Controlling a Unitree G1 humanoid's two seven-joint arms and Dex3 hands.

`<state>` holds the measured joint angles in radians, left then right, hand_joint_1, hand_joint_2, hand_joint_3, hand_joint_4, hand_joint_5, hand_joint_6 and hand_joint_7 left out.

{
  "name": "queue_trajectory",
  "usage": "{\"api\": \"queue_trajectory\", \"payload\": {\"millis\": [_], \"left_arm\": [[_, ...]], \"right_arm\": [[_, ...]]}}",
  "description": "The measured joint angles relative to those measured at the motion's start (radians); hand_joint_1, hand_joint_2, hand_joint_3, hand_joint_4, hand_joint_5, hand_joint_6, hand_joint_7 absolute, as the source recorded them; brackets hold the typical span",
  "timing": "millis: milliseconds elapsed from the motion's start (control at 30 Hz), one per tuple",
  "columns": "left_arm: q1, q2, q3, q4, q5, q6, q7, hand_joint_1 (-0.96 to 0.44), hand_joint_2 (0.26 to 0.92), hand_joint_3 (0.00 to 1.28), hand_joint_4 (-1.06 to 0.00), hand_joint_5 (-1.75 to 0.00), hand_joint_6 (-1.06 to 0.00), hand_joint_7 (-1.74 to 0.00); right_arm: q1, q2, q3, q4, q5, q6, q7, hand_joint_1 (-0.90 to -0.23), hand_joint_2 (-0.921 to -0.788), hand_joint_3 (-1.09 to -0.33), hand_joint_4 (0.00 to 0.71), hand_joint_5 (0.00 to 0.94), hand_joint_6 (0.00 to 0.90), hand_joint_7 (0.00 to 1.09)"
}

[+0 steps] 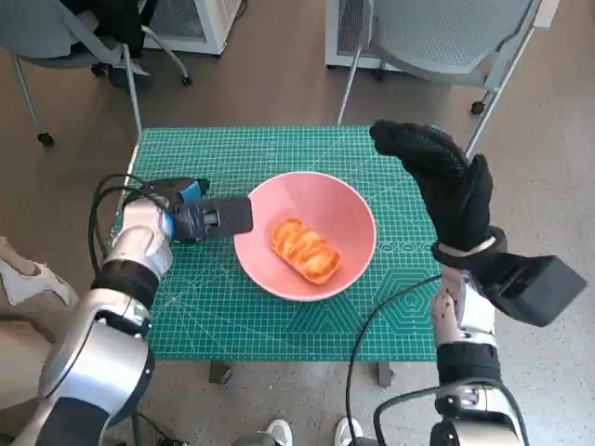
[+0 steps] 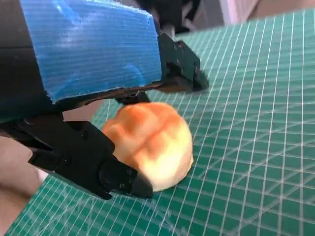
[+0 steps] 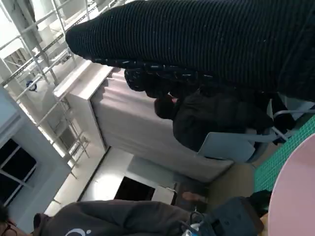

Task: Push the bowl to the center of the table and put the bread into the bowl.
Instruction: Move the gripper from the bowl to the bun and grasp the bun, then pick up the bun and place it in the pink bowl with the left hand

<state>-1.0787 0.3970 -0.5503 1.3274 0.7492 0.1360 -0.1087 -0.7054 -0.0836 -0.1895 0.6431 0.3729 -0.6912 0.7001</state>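
The pink bowl [image 1: 307, 190] stands near the middle of the green mat, with an orange-brown bread [image 1: 305, 249] lying inside it. My left hand [image 1: 200, 214] is low on the mat at the bowl's left rim. In the left wrist view a rounded bread roll [image 2: 152, 142] rests on the mat between that hand's black fingers [image 2: 88, 160], which touch it from both sides. From above the hand hides this roll. My right hand [image 1: 446, 181] is raised over the table's right side with its fingers spread and nothing in it. The bowl's rim [image 3: 295, 196] shows in the right wrist view.
The green cutting mat [image 1: 279, 316] covers the small table. Chairs stand beyond the far edge at left [image 1: 84, 37] and right [image 1: 446, 37]. A seated person in dark clothes [image 3: 206, 123] shows in the right wrist view. Feet [image 1: 279, 432] show below the near edge.
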Motion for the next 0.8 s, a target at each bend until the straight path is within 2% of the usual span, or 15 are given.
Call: {"api": "queue_trajectory", "payload": {"millis": [67, 100, 167, 200, 300, 367, 467, 533, 667, 800], "left_arm": [[0.005, 0.000, -0.010, 0.000, 0.003, -0.001, 0.018, 0.02, 0.673, 0.50, -0.73, -1.22, -0.61, -1.19], [0.006, 0.000, -0.014, 0.000, 0.004, -0.001, 0.025, 0.01, 0.642, 0.57, -0.72, -1.25, -0.60, -1.23], [0.006, 0.000, -0.023, 0.001, 0.008, -0.001, 0.033, 0.01, 0.537, 0.78, -0.67, -1.37, -0.59, -1.35], [0.006, 0.000, -0.025, 0.001, 0.010, -0.001, 0.035, 0.01, 0.520, 0.82, -0.65, -1.40, -0.58, -1.36], [0.006, 0.000, -0.028, 0.001, 0.015, -0.001, 0.036, 0.00, 0.431, 1.04, -0.56, -1.57, -0.54, -1.52], [0.006, 0.000, -0.028, 0.002, 0.016, -0.001, 0.036, 0.00, 0.403, 1.12, -0.53, -1.64, -0.52, -1.59], [0.006, 0.001, -0.028, 0.002, 0.017, -0.001, 0.036, 0.00, 0.381, 1.18, -0.51, -1.70, -0.50, -1.62], [0.006, 0.002, -0.028, 0.002, 0.017, 0.000, 0.036, 0.00, 0.396, 1.14, -0.53, -1.68, -0.51, -1.57], [0.006, 0.004, -0.026, 0.002, 0.017, 0.000, 0.037, 0.00, 0.456, 0.98, -0.61, -1.57, -0.54, -1.42], [0.006, 0.007, -0.024, 0.002, 0.016, 0.000, 0.037, 0.00, 0.484, 0.90, -0.67, -1.44, -0.54, -1.41]], "right_arm": [[0.000, -0.001, 0.000, -0.001, 0.001, 0.002, 0.000, -0.667, -0.921, -0.881, 0.077, 0.002, -0.001, 0.28], [0.000, -0.002, 0.000, -0.002, 0.002, 0.003, 0.000, -0.668, -0.921, -0.881, 0.078, 0.002, -0.001, 0.28], [0.000, -0.002, 0.000, -0.004, 0.004, 0.004, 0.000, -0.670, -0.921, -0.880, 0.078, 0.002, -0.001, 0.28], [0.000, -0.003, 0.000, -0.004, 0.004, 0.004, 0.000, -0.670, -0.921, -0.880, 0.078, 0.002, -0.001, 0.28], [0.000, -0.003, 0.000, -0.003, 0.004, 0.004, 0.000, -0.671, -0.921, -0.880, 0.078, 0.002, -0.001, 0.28], [0.000, -0.003, 0.000, -0.003, 0.004, 0.004, 0.000, -0.671, -0.921, -0.880, 0.077, 0.001, -0.001, 0.28], [0.000, -0.003, 0.000, -0.002, 0.004, 0.004, -0.002, -0.671, -0.921, -0.881, 0.077, 0.001, -0.001, 0.27], [0.000, -0.003, 0.000, -0.001, 0.004, 0.004, -0.002, -0.671, -0.921, -0.881, 0.077, 0.001, -0.001, 0.27], [-0.001, -0.003, 0.001, 0.003, 0.004, 0.004, -0.002, -0.670, -0.921, -0.881, 0.077, 0.001, -0.001, 0.27], [-0.004, -0.003, 0.001, 0.012, 0.004, 0.003, -0.002, -0.670, -0.921, -0.881, 0.077, 0.001, -0.001, 0.27]]}}
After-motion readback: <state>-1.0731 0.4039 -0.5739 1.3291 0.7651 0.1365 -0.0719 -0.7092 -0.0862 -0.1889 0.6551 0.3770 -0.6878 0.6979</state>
